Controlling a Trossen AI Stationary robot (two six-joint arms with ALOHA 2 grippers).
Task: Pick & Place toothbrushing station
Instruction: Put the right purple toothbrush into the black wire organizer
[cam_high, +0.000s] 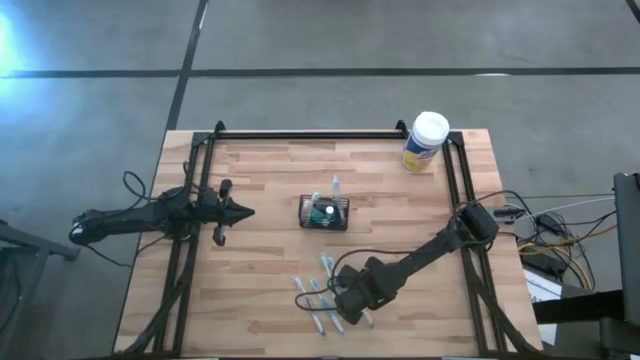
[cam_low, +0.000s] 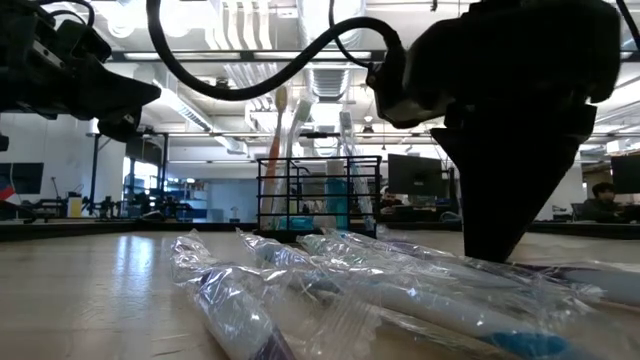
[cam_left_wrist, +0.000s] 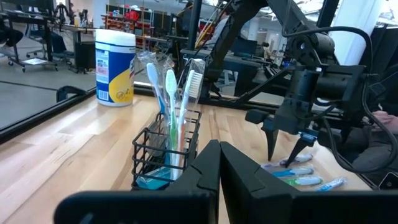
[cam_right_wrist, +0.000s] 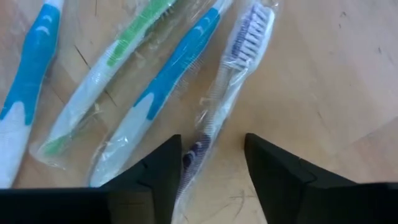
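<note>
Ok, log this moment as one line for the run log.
right gripper: open, straddling wrapped purple toothbrush | left gripper: shut, waiting left of holder | holder: three brushes upright

A white-lidded canister (cam_high: 426, 142) with a yellow label stands upright at the upper right of the wooden table (cam_high: 260, 185) in the high view. Cables (cam_high: 548, 240) lie at the right edge, off the table.

Pale wood table (cam_high: 260, 190); black wire holder (cam_high: 325, 212); glossy plastic-wrapped toothbrushes (cam_right_wrist: 221, 93).
</note>
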